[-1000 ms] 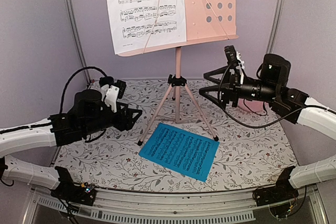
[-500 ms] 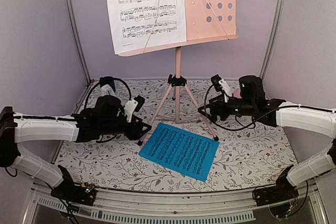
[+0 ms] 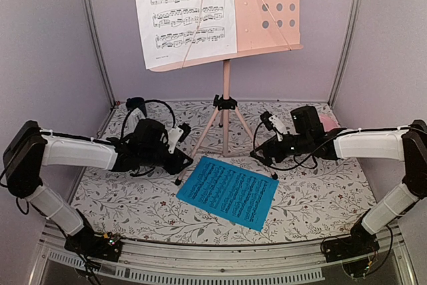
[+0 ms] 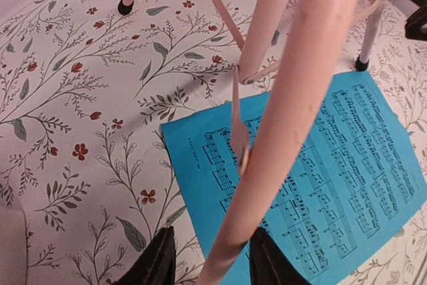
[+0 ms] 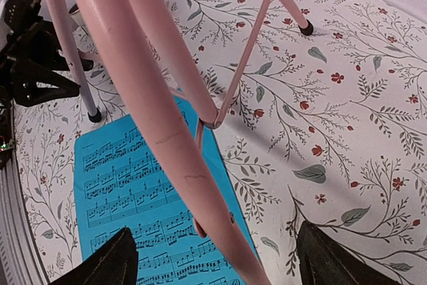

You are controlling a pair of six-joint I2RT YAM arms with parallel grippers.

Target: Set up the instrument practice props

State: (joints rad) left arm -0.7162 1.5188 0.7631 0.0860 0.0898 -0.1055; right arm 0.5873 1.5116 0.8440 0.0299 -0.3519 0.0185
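The pink music stand (image 3: 226, 91) stands at the back middle of the table, and a white sheet of music (image 3: 187, 11) rests on its perforated desk (image 3: 267, 11). On the table in front of the tripod lies a bright blue sheet (image 3: 227, 191). My left gripper (image 3: 187, 160) is low at the left front leg (image 4: 293, 98). The leg runs between its half-closed jaws (image 4: 212, 258), touching the right finger, with a gap at the left one. My right gripper (image 3: 261, 155) is wide open around the right front leg (image 5: 147, 78), touching neither finger (image 5: 213, 261).
A dark blue cup (image 3: 137, 104) stands at the back left and a pink plate (image 3: 327, 122) at the back right behind my right arm. The floral mat (image 3: 133, 198) is walled in on three sides. The blue sheet (image 4: 320, 178) lies between and in front of both legs.
Both arms have come down and inward from beside the stand to its front legs. The left jaws have narrowed around their leg; the right jaws stay wide.
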